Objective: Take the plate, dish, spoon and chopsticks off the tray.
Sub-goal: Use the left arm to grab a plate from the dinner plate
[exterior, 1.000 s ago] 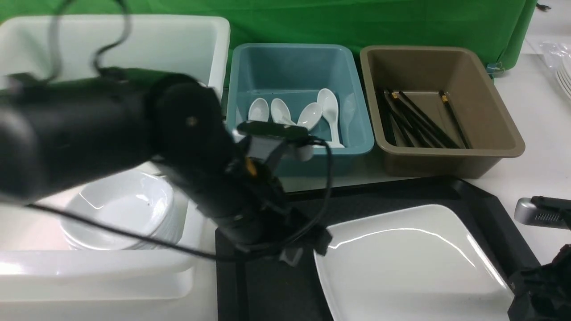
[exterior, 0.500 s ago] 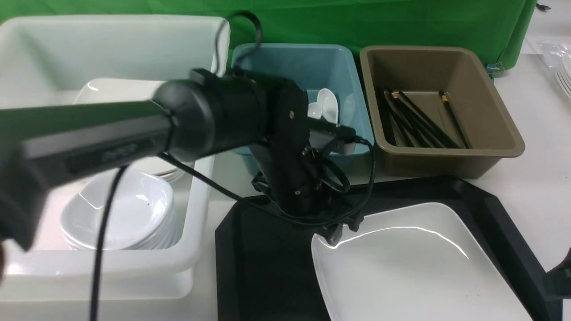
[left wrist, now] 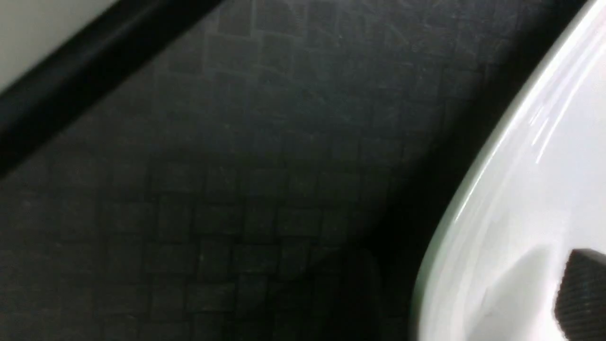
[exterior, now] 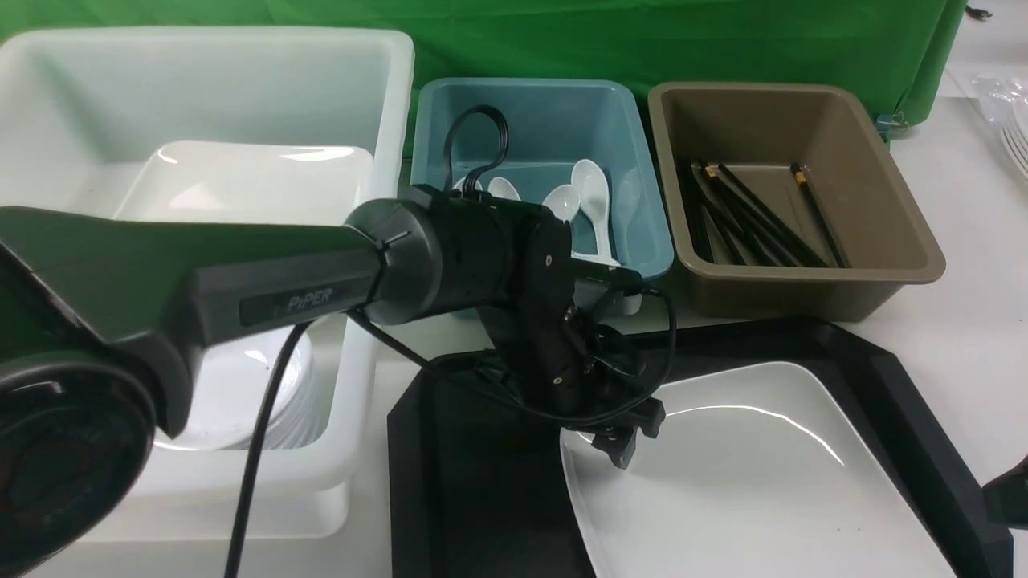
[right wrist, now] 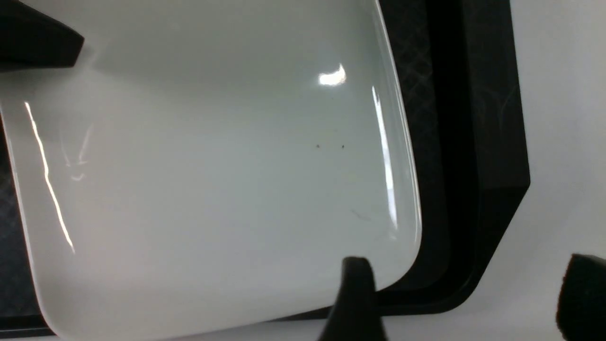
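Awaiting removal: plate (exterior: 763, 474), flat on the tray's (exterior: 482, 482) right half.
Left gripper (exterior: 638, 433): fingers (left wrist: 582, 293) parted at the plate's far-left corner, likely to pinch its rim.
Right gripper (right wrist: 468, 259): fingers (right wrist: 355, 293) spread, hovering well above the plate's right side.
Sorted already: spoons (exterior: 562, 205) in teal bin (exterior: 642, 241), chopsticks (exterior: 747, 217) in brown bin (exterior: 883, 201).

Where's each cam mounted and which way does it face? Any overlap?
Front view: between the arms, faces forward and down over the tray, the plate, and the white bin, teal bin and brown bin behind; the left arm crosses it, left gripper at the plate's corner.
Left wrist view: on the left arm, close above tray floor and plate rim; one finger shows.
Right wrist view: on the right arm, faces the plate and a tray corner; both fingers show, apart.
Shared: all three see plate and tray.
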Robot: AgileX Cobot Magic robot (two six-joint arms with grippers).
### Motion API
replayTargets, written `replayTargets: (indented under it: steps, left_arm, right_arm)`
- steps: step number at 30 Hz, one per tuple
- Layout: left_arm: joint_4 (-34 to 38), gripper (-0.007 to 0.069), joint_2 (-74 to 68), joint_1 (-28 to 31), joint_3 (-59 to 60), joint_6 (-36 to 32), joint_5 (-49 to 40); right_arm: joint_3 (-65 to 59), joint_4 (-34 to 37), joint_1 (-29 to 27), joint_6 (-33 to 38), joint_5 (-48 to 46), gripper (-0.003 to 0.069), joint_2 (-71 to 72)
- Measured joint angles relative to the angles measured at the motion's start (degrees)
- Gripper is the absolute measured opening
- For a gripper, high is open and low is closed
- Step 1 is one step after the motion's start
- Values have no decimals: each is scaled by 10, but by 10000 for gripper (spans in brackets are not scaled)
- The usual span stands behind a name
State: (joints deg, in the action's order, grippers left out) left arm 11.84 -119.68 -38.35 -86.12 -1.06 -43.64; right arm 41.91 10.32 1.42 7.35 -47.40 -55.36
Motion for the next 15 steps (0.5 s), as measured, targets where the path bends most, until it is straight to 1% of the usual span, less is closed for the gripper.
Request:
replayTargets:
  steps: [2,4,5,6,7,10,13,15]
  left_arm:
    - [3,420,-2,0,-2,-1,-2]
    - [2,306,-3,0,-3,-1,-8]
    - [2,306,-4,1,-3,-1,-8]
    - [17,213,-4,2,-4,4,-10]
    - [27,200,-4,3,-4,5,-10]
    - [42,197,-4,2,-4,5,-13]
    - [46,194,-1,1,-4,1,-17]
    - [46,176,8,1,-4,0,-19]
  right_arm:
    - [0,0,0,0,0,556,0]
    - [0,0,0,0,0,556,0]
    - [0,0,1,0,1,556,0]
    - [0,-1,5,0,3,556,0]
    - [0,-1,6,0,3,556,0]
    - [0,0,12,0,4,556,0]
    - [0,0,13,0,6,556,0]
    - [0,0,13,0,7,556,0]
